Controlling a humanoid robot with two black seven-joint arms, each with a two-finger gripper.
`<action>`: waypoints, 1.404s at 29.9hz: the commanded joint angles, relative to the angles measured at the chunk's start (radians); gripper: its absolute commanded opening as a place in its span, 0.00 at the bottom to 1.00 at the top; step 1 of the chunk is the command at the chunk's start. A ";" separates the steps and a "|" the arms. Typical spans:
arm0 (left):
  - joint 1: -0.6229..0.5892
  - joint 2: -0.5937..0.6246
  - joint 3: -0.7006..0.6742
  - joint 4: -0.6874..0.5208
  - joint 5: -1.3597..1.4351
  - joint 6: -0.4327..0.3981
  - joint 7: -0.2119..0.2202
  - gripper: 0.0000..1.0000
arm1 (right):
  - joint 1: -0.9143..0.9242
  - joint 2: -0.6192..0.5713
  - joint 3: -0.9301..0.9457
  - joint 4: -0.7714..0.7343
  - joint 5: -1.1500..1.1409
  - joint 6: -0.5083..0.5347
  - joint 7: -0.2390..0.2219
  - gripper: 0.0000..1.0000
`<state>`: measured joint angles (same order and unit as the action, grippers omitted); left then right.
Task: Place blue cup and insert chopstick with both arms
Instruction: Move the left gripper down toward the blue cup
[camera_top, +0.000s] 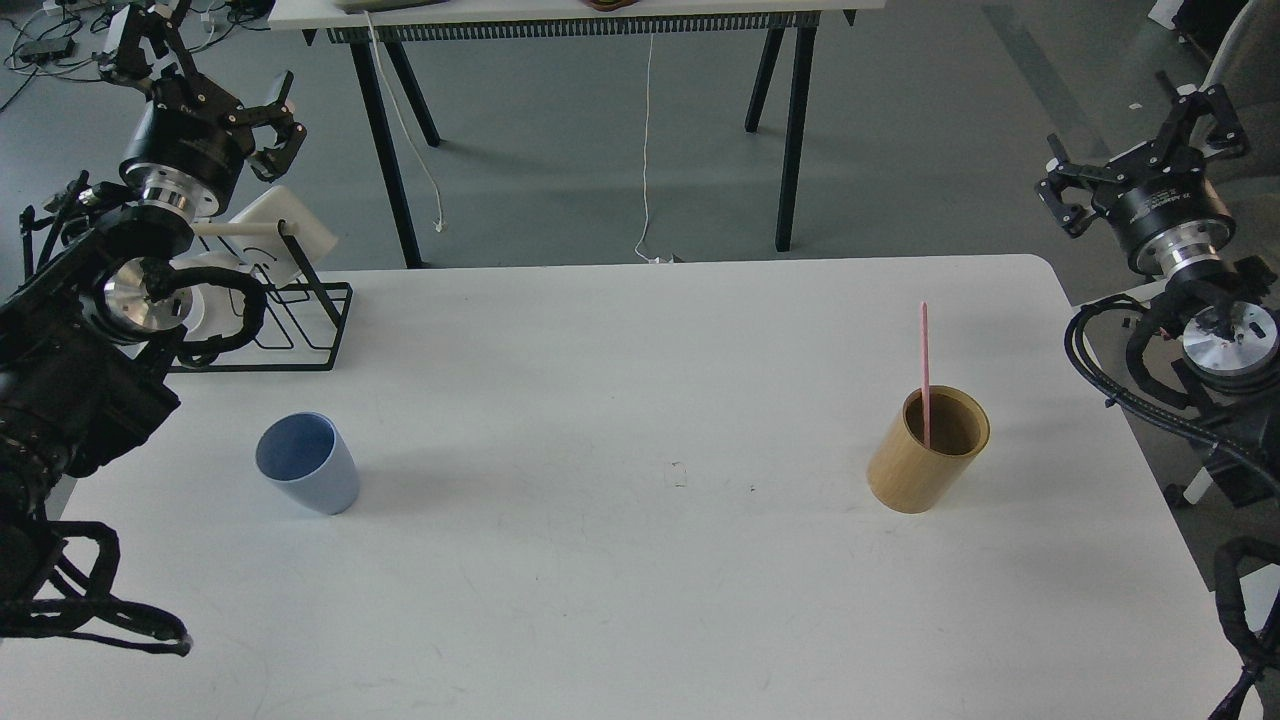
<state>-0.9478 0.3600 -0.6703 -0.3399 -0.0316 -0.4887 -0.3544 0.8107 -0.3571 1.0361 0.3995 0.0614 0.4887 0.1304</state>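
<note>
Starting from a raised rest pose, both arms hang clear of the white table (640, 600) with nothing in hand. The left gripper (262, 130) sits high at the far left, above the black wire rack (310, 335), its claw fingers spread apart and empty. The right gripper (1140, 150) hovers off the table's right edge, its fingers also spread wide and empty.

The blue cup (308, 476) stands upright on the left part of the table, mouth up, well apart from everything else. The chopstick (925, 370) stands nearly upright inside the tan wooden cylinder (928, 450) on the right, its upper half sticking out above the rim.

Neither object has been touched, so the step in hand appears to be the first reach. A sensible split is left arm to the cup, right arm to the chopstick, since each lies on that arm's side. For the cup, the left claw should descend from above and slightly outward, straddle the wall near the rim, and close gently, because a light tapered tumbler will likely tip if nudged sideways. For the chopstick, the right claw should pinch the exposed shaft above the cylinder's rim and lift straight up, so the stick does not drag the holder over.
</note>
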 joint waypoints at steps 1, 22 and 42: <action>0.000 0.008 0.003 0.001 0.001 0.000 -0.003 1.00 | -0.008 -0.003 0.002 0.001 0.001 0.000 0.000 0.99; -0.008 0.307 0.063 -0.448 0.480 0.000 0.011 0.99 | -0.024 -0.026 0.009 -0.002 0.001 0.000 0.005 0.99; 0.222 0.703 0.156 -1.010 1.524 0.000 -0.038 0.96 | -0.030 -0.043 0.012 -0.001 0.001 0.000 0.035 0.99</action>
<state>-0.7881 1.0332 -0.5316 -1.3315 1.3576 -0.4886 -0.3763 0.7809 -0.3970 1.0467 0.3962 0.0630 0.4887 0.1659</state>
